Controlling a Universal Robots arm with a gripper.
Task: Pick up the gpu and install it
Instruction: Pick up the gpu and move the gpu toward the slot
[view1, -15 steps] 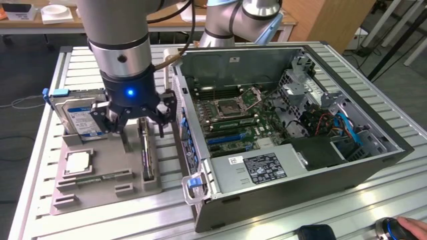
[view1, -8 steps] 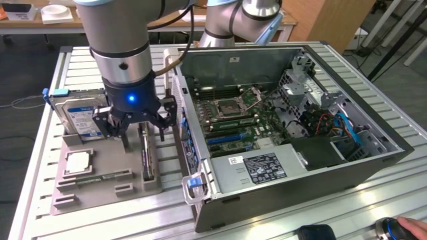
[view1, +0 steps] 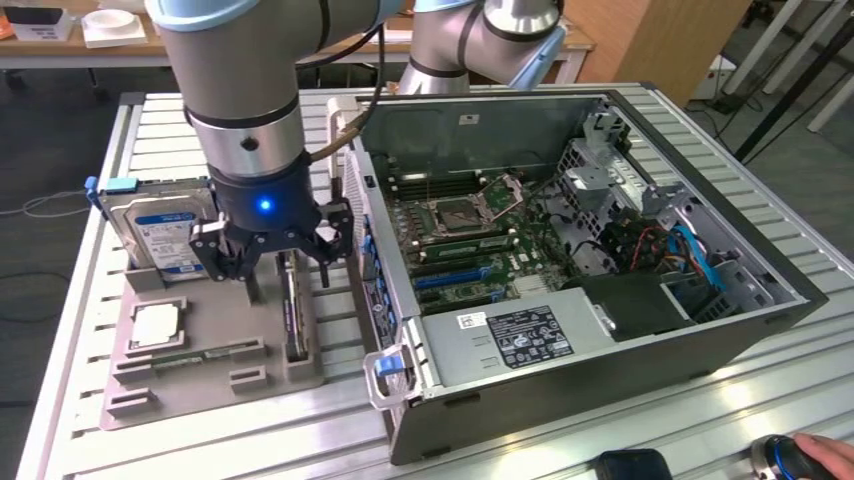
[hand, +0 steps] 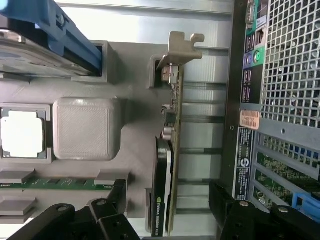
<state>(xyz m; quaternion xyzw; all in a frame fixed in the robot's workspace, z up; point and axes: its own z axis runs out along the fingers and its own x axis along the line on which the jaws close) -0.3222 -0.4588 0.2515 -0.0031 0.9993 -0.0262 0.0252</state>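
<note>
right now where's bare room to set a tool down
Free: bare aluminium table slats between the grey plastic parts tray and the table edge, exterior view's lower left. Crowded: the strip between tray and open black computer case, where the end effector straddles the upright black gpu.

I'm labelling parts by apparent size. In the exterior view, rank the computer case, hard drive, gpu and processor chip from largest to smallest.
1. computer case
2. hard drive
3. gpu and processor chip: unsure. The gpu stands edge-on, so it looks longer but much thinner than the square chip.
</note>
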